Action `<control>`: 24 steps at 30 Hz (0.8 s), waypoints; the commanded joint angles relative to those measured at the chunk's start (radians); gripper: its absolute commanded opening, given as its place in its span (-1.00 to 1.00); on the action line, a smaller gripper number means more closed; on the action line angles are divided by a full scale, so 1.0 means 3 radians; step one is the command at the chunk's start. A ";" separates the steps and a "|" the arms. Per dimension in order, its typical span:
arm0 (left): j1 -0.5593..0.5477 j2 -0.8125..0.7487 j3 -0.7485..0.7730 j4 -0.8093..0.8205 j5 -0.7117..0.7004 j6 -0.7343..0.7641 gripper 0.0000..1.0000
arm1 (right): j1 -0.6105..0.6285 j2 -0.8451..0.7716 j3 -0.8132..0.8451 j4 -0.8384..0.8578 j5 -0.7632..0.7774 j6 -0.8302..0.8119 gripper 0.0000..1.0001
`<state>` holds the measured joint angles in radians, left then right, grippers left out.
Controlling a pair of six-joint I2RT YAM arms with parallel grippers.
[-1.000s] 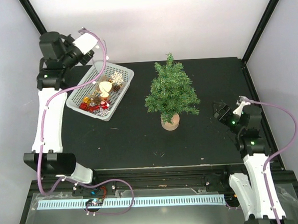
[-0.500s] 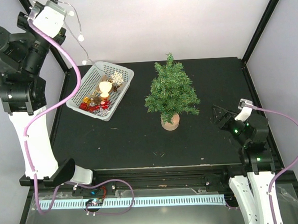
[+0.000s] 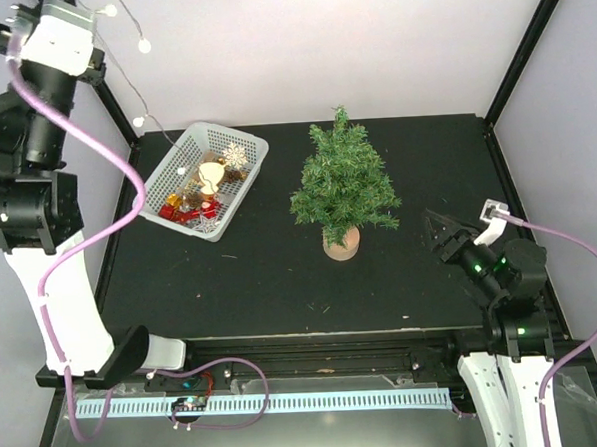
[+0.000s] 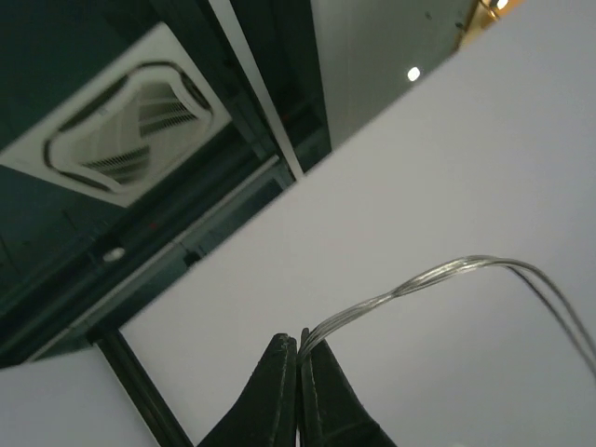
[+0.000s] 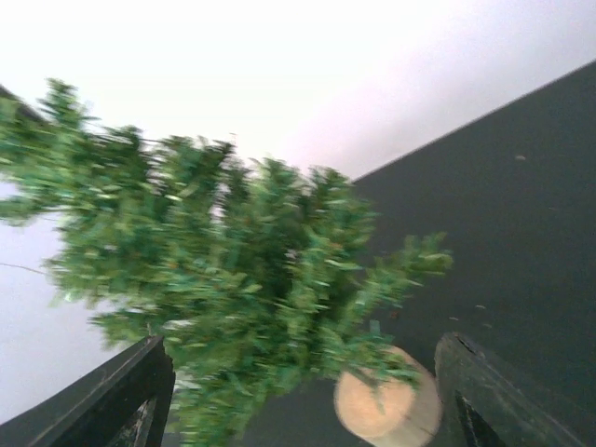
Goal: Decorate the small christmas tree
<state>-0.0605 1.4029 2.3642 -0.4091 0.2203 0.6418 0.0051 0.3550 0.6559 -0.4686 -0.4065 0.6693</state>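
Note:
The small christmas tree stands upright on its round tan base at mid table. It fills the right wrist view, blurred. My left gripper is shut on a thin silver wire. It is raised high at the far left. The wire is a light string with small bulbs that hangs down into the white basket. My right gripper is open and empty, right of the tree and pointing at it. Its jaws stand wide apart.
The white basket at the back left holds several ornaments, among them a white snowflake and red pieces. Black frame posts stand at the table's back corners. White walls close in the back and sides.
My left arm has swung up and away from the basket, drawing the light string out with it. My right arm has shifted slightly nearer and higher, still facing the tree.

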 commanded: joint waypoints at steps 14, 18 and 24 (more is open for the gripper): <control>-0.0018 -0.0314 0.0248 0.0494 0.0139 -0.0238 -0.97 | 0.0440 0.0503 0.1533 0.0462 -0.1256 -0.0346 0.48; -0.0018 -0.0321 0.0265 0.0525 0.0172 -0.0257 -0.97 | 0.0613 0.1010 0.2156 0.0310 -0.1263 -0.0520 0.48; -0.0017 -0.0287 0.0257 0.0452 0.0160 -0.0300 -0.97 | 0.1154 0.1789 0.3047 0.0137 -0.0930 -0.0741 0.45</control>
<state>-0.0612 1.3060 2.4214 -0.2817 0.2626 0.5804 0.2474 0.8066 1.4651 -0.3771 -0.7403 0.5114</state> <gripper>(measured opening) 0.027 0.733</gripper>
